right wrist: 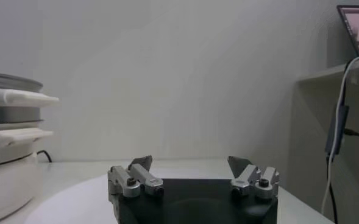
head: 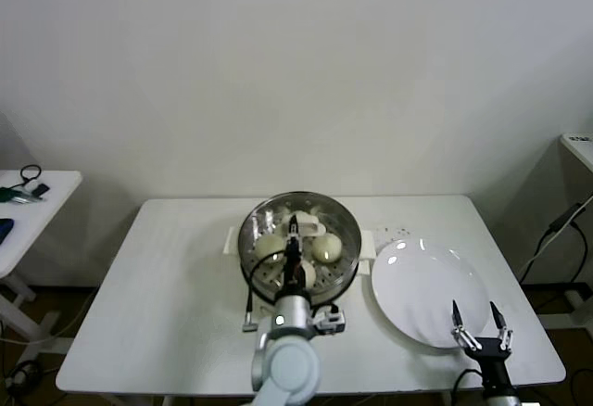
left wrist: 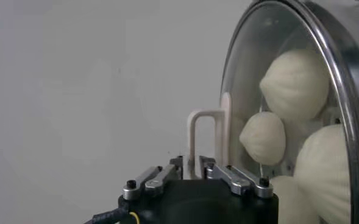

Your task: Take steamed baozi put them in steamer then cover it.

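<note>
Item: cover (head: 298,239), glass lid with metal rim and cream handle (left wrist: 205,137). It sits on the steamer (head: 248,230), directly beneath the left end effector (head: 295,230).

Contents: steamed baozi (head: 325,247) lie inside the steamer, under the glass. In the left wrist view they show through the lid just beyond the handle.

Left end effector: poised at the cover's handle. The handle stands between its fingers (left wrist: 158,178), which look only slightly parted; whether they grip it or have let go cannot be told.

Right end effector (head: 481,322): parked and fully spread, empty, over the near edge of the white plate (head: 417,285), well to the outside of the steamer.

Step in hand, by judgement: seating and releasing the cover. To do it well:
- part the fingers clear of the handle on both sides before any lift;
- draw the fingers straight back, level, out of the handle before rising, so the lid is not dragged off its rim;
- check that the metal rim lies flush all round the steamer on the counter (head: 167,276).
</note>
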{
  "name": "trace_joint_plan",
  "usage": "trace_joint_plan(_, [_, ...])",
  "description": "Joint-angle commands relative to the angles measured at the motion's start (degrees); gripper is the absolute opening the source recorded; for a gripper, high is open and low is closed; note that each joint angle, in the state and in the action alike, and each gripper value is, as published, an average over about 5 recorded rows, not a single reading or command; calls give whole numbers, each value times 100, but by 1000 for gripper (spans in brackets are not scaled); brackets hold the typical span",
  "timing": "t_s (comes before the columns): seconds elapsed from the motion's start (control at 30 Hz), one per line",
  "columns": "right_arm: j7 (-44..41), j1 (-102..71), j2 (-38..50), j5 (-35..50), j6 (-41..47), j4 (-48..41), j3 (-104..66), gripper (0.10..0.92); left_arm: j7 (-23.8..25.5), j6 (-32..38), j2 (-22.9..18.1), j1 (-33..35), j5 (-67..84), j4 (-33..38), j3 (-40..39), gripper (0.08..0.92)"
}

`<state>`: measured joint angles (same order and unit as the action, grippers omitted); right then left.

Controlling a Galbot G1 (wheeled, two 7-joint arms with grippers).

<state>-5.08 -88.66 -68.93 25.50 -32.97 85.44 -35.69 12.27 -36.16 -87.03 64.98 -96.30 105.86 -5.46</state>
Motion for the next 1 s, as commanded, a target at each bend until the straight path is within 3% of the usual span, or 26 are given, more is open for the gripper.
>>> trace_joint_plan(0.03, [138,10,36,44,322,103,9,823,-19,-27,244,149,644,699,-170,325])
trace_joint_plan(0.3, [482,16,70,-59,487,150,19,823,-418,107,758,747,1551,1627,71,559])
trace_joint_plan(0.4, [530,-18,89,-98,531,258,5,823,-897,587,956,944,2857,1935,700,646])
trace_joint_plan(0.57, [535,-53,119,-264,617,434,18,823,-1495,1480,1366,1240,6085,2158,2501,781])
trace_joint_plan(0.7, [547,-25,64,-499,660,496,25,823,-1452,2252,1574,1760,8531,2042,4098,819])
trace_joint_plan(0.8, [538,-28,44,-608,710,566,41,823,-1395,2984,1755,2291,9855,1706,4862,822])
trace_joint_plan(1.0, [515,18,33,-717,747,515,114,823,-1386,3921,1776,3132,11241,1100,5116,823])
